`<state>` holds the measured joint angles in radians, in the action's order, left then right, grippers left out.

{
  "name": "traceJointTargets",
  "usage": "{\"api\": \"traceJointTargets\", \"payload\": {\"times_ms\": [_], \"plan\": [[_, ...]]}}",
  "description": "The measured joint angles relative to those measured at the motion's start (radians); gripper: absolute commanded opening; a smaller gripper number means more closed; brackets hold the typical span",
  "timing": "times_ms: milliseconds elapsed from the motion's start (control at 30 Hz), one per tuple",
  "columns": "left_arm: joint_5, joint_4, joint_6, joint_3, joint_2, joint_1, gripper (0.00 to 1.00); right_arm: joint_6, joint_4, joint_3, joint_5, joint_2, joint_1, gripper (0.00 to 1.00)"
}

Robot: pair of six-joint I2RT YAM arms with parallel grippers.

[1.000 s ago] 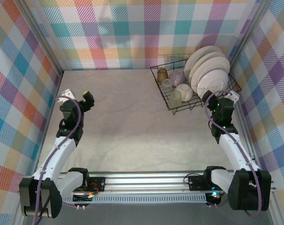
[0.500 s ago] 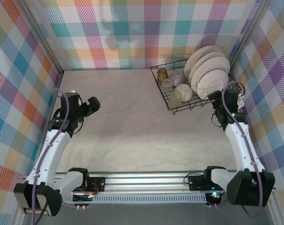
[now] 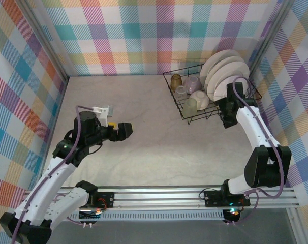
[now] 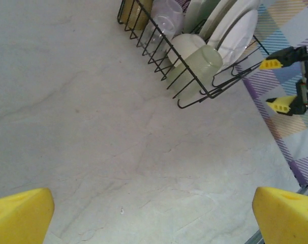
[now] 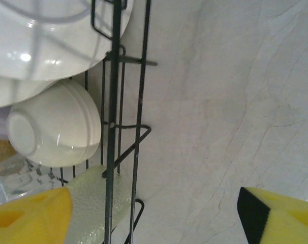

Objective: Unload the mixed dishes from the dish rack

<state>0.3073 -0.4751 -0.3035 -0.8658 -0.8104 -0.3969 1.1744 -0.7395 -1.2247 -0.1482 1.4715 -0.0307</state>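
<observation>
The black wire dish rack (image 3: 194, 115) stands at the back right of the table. Large white plates (image 3: 225, 76) stand upright in its right half. On the left lie an amber cup (image 3: 176, 80), clear cups (image 3: 192, 82), a cream bowl (image 3: 199, 99) and a pale yellow-green cup (image 3: 190, 106). My right gripper (image 3: 224, 118) hovers open at the middle of the rack's near edge. In the right wrist view its jaws (image 5: 154, 218) straddle the rack's rim wire (image 5: 115, 101), with the yellow-green cup (image 5: 93, 203) and the bowl (image 5: 55, 129) just inside. My left gripper (image 3: 125, 130) is open over bare table, well left of the rack.
Checked walls close in the table on the left, back and right, and the rack sits close to the right wall. In the left wrist view the rack (image 4: 194, 86) lies ahead, with the right gripper (image 4: 281, 84) beside it. Bare marbled tabletop (image 3: 133, 101) spreads left of the rack.
My left arm swung from the left wall toward the table's middle, pointing right. My right arm moved left and down to the middle of the rack's near edge, its jaws slightly narrower.
</observation>
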Motion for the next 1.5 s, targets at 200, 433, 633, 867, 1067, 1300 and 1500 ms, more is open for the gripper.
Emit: {"api": "traceJointTargets", "payload": {"times_ms": [200,433,633,867,1067,1300,1500], "plan": [[0.026,0.011,0.010,0.013,0.020,-0.001,1.00,0.016,-0.020,-0.062,0.000,0.091,-0.013,0.71],[0.042,0.013,0.011,0.018,0.021,-0.002,1.00,0.022,-0.042,-0.118,0.000,0.173,-0.023,0.63],[0.043,0.015,0.013,0.027,0.021,-0.009,1.00,0.019,-0.040,-0.143,0.000,0.215,-0.028,0.57],[0.044,0.020,0.013,0.032,0.021,-0.009,1.00,0.019,-0.041,-0.151,0.004,0.242,-0.043,0.54],[0.043,0.029,0.013,0.036,0.026,-0.009,1.00,0.023,-0.041,-0.160,0.005,0.256,-0.043,0.46],[0.043,0.034,0.013,0.040,0.035,-0.009,1.00,0.023,-0.040,-0.159,0.011,0.269,-0.051,0.40],[0.082,0.067,0.012,0.059,0.048,-0.009,1.00,0.022,-0.031,-0.160,0.018,0.269,-0.055,0.32]]}}
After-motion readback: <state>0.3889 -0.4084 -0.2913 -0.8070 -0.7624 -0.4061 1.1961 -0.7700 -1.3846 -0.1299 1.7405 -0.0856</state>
